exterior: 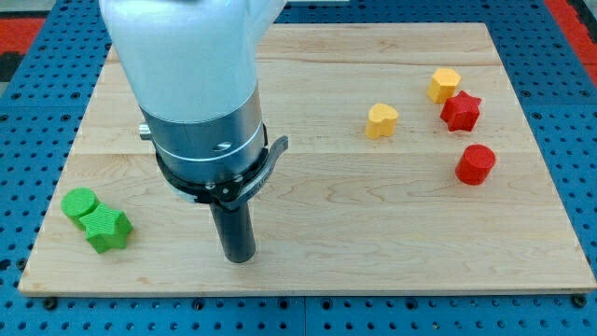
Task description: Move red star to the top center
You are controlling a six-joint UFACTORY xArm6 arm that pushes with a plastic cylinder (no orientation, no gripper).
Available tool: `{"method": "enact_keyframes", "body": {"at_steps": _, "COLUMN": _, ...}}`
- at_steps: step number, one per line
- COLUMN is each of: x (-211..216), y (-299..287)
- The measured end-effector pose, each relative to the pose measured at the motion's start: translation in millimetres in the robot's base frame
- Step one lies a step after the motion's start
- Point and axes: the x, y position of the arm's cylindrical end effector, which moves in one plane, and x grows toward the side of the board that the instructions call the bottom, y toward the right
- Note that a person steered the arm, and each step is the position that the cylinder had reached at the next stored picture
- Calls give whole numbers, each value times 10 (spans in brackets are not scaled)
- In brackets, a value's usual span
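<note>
Nearest camera: my tip (239,258), bare rod end, no jaws, touching no block, resting on wooden board (308,224) at view's lower left-centre. Green cylinder (79,203) and green star (107,229) touching, left of tip. Red star (461,111) at view's upper right, apparently touching yellow hexagon block (445,84); contact hard to confirm. Red cylinder (476,164) below it, yellow heart (381,120) to its left. Star well apart from tip and top centre: nothing done, approach and leftward push remain.

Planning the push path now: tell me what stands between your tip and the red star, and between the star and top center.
Nothing stands between my tip and the red star. Toward top center, the yellow heart lies just to the star's left, near the path; the yellow block touches the star's upper left.
</note>
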Motion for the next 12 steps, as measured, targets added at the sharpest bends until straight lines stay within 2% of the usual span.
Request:
{"method": "enact_keyframes", "body": {"at_steps": 6, "x": -28, "y": 173}}
{"method": "enact_keyframes", "body": {"at_steps": 7, "x": -62, "y": 481}}
{"method": "enact_keyframes", "body": {"at_steps": 8, "x": -209, "y": 1659}}
{"method": "enact_keyframes", "body": {"at_steps": 9, "x": -214, "y": 2375}}
{"method": "enact_keyframes", "body": {"at_steps": 10, "x": -652, "y": 3167}}
{"method": "enact_keyframes", "body": {"at_steps": 11, "x": -1084, "y": 3446}}
{"method": "enact_keyframes", "body": {"at_steps": 12, "x": -1819, "y": 3241}}
